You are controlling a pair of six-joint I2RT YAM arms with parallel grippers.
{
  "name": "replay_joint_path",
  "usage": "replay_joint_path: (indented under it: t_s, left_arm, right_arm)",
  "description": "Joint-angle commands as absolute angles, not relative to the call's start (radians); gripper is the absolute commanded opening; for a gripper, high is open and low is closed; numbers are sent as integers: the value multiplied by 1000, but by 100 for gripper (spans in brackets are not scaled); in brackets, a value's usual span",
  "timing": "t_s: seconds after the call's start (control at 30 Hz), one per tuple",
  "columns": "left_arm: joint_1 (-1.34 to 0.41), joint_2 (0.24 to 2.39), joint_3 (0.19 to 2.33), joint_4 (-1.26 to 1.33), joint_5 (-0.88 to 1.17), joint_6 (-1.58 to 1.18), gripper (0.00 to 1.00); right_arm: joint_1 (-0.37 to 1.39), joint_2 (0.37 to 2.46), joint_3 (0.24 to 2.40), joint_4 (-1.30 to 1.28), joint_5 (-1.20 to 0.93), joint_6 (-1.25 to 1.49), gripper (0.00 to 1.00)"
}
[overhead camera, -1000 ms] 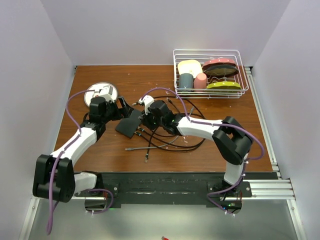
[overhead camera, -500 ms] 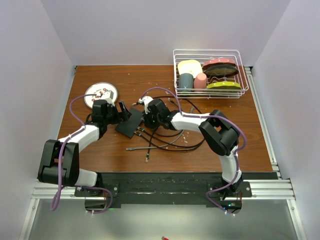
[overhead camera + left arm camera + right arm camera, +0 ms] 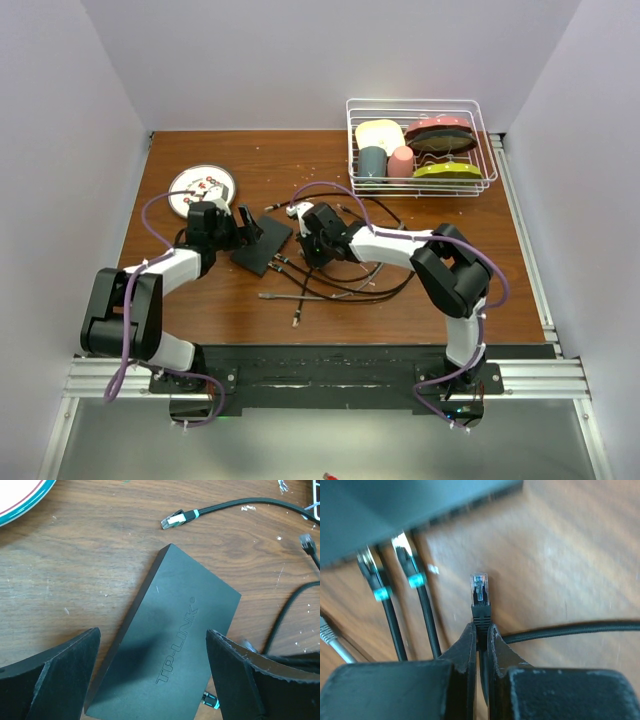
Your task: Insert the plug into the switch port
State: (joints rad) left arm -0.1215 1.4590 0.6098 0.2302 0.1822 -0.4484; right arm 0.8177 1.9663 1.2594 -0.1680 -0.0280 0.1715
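Both arms [image 3: 390, 242] have folded inward. Left of centre on the surface [image 3: 490, 205] lies the switch [image 3: 170, 630]. The left fingers [image 3: 55, 680] stand wide astride it, and the right fingers [image 3: 465, 647] pinch the plug [image 3: 479, 587] by its boot. Brace the switch, then push squarely into a free port [image 3: 470, 506].

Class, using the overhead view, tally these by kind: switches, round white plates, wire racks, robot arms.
switch: 1
round white plate: 1
wire rack: 1
robot arms: 2 (left arm, right arm)
Total: 5
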Motion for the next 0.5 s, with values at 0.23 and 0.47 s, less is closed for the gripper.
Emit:
replay_joint_path:
  t_s: [0.23,0.47]
  left_arm:
    - [-112,1585,660,376,258,-413,89]
    - [-112,1620,646,449,331,-417,87]
  right_arm:
    - [816,1919,1278,-244,-44,141,0]
    - [818,1957,1338,-226,-86,132,0]
